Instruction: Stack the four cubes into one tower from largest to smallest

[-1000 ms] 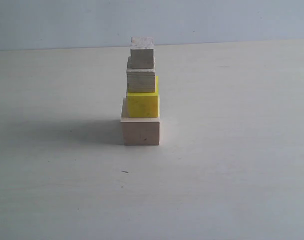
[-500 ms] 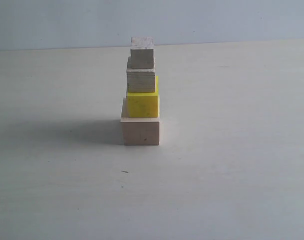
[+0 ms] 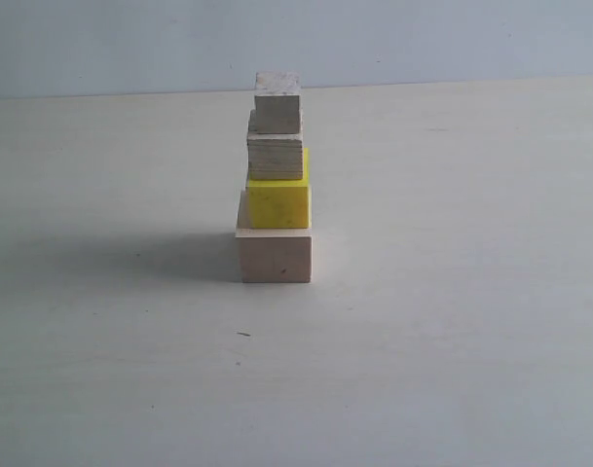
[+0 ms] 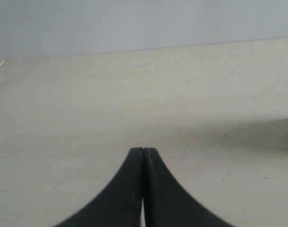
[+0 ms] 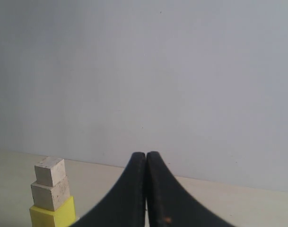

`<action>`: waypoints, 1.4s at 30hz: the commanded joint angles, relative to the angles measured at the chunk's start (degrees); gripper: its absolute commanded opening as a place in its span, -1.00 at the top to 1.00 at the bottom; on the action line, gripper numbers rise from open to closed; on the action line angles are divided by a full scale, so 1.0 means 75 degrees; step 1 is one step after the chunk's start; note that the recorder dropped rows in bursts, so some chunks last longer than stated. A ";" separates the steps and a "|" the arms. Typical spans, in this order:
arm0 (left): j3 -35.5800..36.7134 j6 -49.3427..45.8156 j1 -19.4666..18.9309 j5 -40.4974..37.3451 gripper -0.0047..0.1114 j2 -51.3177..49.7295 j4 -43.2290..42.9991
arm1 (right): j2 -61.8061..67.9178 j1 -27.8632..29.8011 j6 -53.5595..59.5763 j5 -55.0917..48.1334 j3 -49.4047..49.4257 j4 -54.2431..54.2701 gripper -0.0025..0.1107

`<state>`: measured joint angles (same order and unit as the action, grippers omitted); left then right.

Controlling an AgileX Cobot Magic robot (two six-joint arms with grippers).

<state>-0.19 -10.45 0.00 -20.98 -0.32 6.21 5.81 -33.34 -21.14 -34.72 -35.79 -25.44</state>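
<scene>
Tabletop (image 3: 452,370): pale, matt, faint wood-grain streaks; one small dark speck (image 3: 243,335) on the near part, in front of the stack. Behind the speck the tower (image 3: 277,180) stands on open tabletop, well short of the far edge, all four cubes upright, soft shadow thrown to its left. Base: pale wood cube (image 3: 275,255), largest, smooth faces, square edges, resting flat on table. On it: yellow cube (image 3: 277,202), bright, even painted finish, set toward base's right side so a strip of base top shows at left. Next: greyish cube (image 3: 275,156), grainy, layered lines on front face. Top: smallest cube (image 3: 277,109), bare wood, rough pale upper face. Beyond far edge: plain blue-grey wall (image 3: 423,39). Left gripper (image 4: 143,150): black, curved fingers, jaws pressed together, nothing between, over bare table. Right gripper (image 5: 146,154): same build, jaws together, empty, apart from the tower, whose upper three cubes show beside it.
</scene>
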 commanded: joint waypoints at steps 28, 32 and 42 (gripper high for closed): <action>0.0025 0.1231 -0.0013 0.0068 0.92 0.0043 -0.0828 | -0.0012 0.0005 0.0027 0.0020 0.0037 0.0000 0.96; 0.0025 0.1231 -0.0013 0.0068 0.92 0.0043 -0.0828 | -0.0012 0.0005 0.0027 0.0020 0.0037 0.0000 0.96; 0.0025 0.1231 -0.0013 0.0068 0.92 0.0043 -0.0828 | -0.0028 0.1851 -0.0195 0.0070 0.0022 -0.0003 0.96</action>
<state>-0.19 -1.69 0.00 -20.98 -0.32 0.00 5.81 -25.01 -22.34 -34.72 -35.79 -25.44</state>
